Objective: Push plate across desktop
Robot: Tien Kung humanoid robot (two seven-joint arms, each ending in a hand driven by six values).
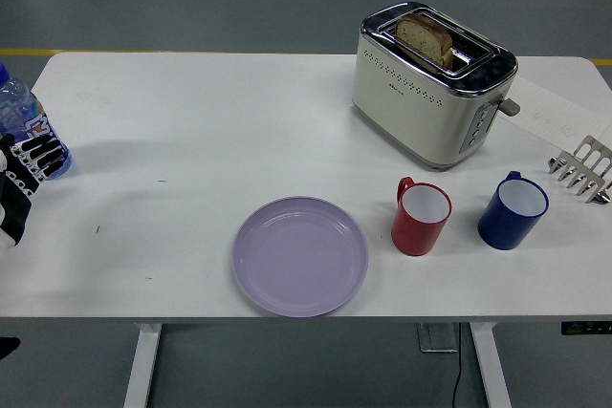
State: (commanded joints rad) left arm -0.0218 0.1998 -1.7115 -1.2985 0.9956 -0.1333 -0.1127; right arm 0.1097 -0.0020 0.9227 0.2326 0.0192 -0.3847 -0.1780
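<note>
A lilac plate [299, 256] lies flat near the table's front edge, a little left of centre. My left hand [27, 169] shows at the far left edge, black and white, its fingers straight and spread, holding nothing. It sits well to the left of the plate and just in front of a blue bottle [21, 114]. The right arm does not show.
A cream toaster [430, 83] with a bread slice [425, 39] stands at the back right. A red mug [421, 218] and a blue mug [513, 210] sit right of the plate. A metal rack [581, 169] lies at the right edge.
</note>
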